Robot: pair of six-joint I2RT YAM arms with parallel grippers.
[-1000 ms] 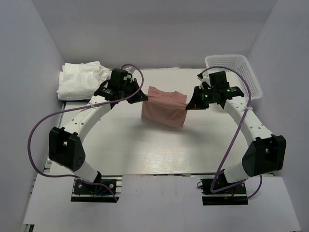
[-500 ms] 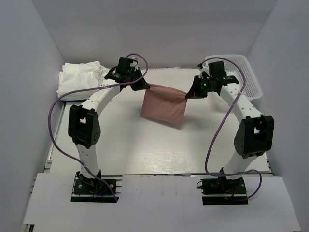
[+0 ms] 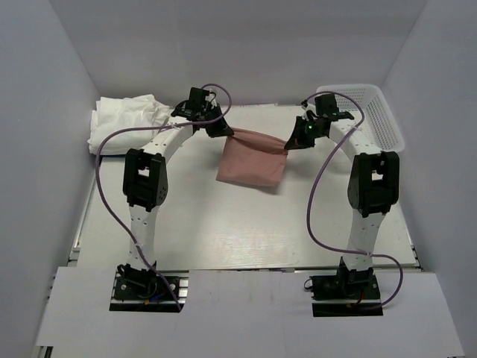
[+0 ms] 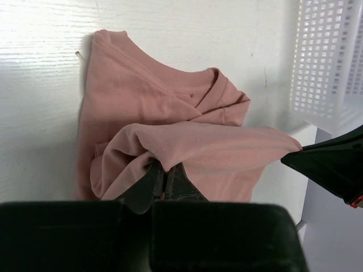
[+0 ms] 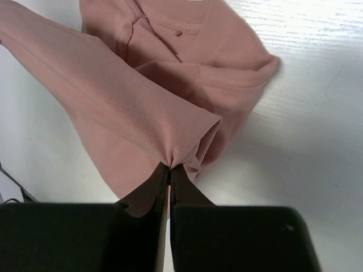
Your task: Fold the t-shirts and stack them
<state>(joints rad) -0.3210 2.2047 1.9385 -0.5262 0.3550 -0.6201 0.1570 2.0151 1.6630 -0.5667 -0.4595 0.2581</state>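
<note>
fold step in hand. left gripper (image 3: 222, 130) and right gripper (image 3: 291, 143) each pinch a corner of the pink shirt (image 3: 251, 162), lifting one edge taut between them. rest of it lies mid-table (image 3: 223, 224), collar end down flat. white shirts (image 3: 123, 123) piled at far left corner. next, probably: carry the raised edge across the flat part, both grips level, lay it smooth, let go, then stack it.
</note>
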